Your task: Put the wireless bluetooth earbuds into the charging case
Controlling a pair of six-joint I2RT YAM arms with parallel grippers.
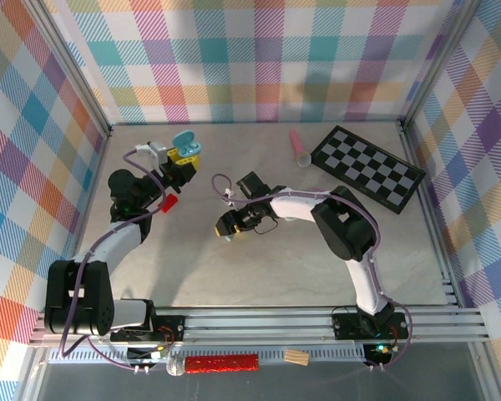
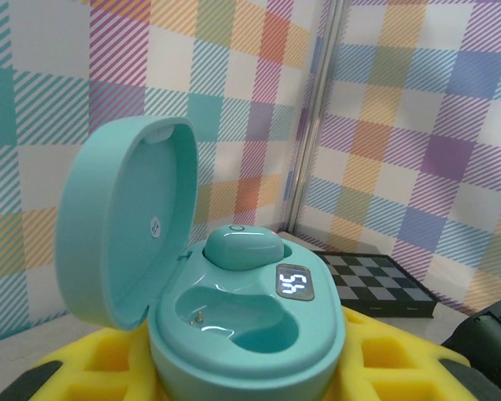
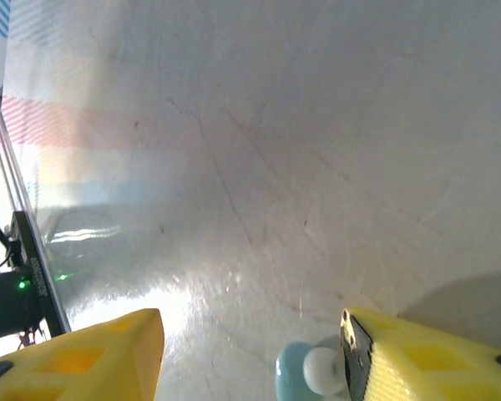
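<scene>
The left claw (image 1: 183,156) is clamped on the charging case (image 1: 186,143), a mint oval box at the far left of the table (image 1: 275,276). In the left wrist view the case sits between the yellow fingers (image 2: 83,372). Its lid (image 2: 125,221) is swung open and stands up on the left. One mint earbud (image 2: 239,248) is seated in the far pocket of the case. The near pocket (image 2: 234,322) is bare, with small metal contacts showing inside it. A small lit screen (image 2: 294,282) on the case's rim shows digits.

The right claw (image 1: 227,226) is over the middle of the table, well apart from the case, with its tips pointing toward the left arm's side. In the right wrist view its two yellow fingers (image 3: 92,351) stand apart with a wide gap between them. A second earbud (image 3: 307,371), mint with a white tip, lies in that gap just beside the finger on the right of the view. I cannot tell whether it touches that finger, and the other finger is well clear of it.

At the back of the table a pink toy microphone (image 1: 299,149) lies just beside a black-and-white checkerboard (image 1: 368,167). A corner of that board also shows behind the case in the left wrist view. Pastel checked walls (image 1: 234,58) close in the table at the back and on both sides
</scene>
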